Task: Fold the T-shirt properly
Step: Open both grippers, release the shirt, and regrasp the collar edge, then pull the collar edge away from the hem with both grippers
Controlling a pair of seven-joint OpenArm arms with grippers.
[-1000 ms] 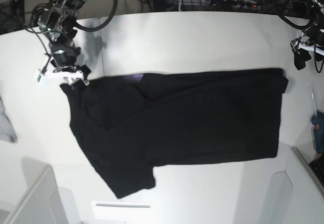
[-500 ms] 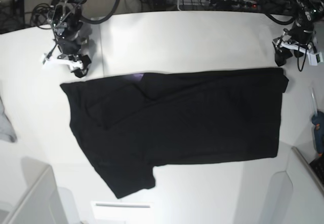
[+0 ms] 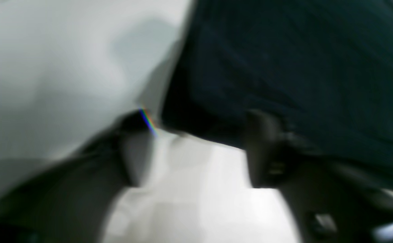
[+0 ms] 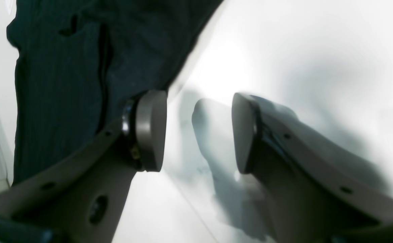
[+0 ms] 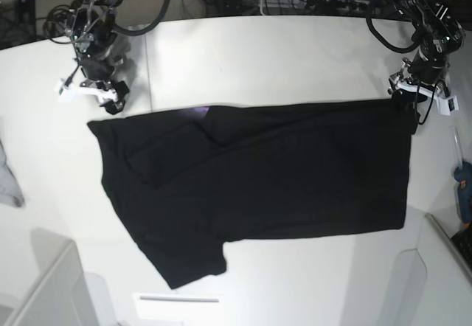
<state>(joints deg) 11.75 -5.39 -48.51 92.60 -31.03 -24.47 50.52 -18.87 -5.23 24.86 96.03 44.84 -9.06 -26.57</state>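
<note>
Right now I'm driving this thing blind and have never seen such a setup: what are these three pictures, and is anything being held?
The base view looks down on a white table with two robot arms. The other two come from cameras on the arms' wrists, looking past their fingers. A black T-shirt lies spread on the table.

The right gripper, on the base view's left, stands open beside the shirt's corner, holding nothing; its wrist view shows bare table between the pads.

The left gripper is at the opposite corner. Its wrist picture is blurred, but it is open above the table and does not have hold of the shirt.
</note>
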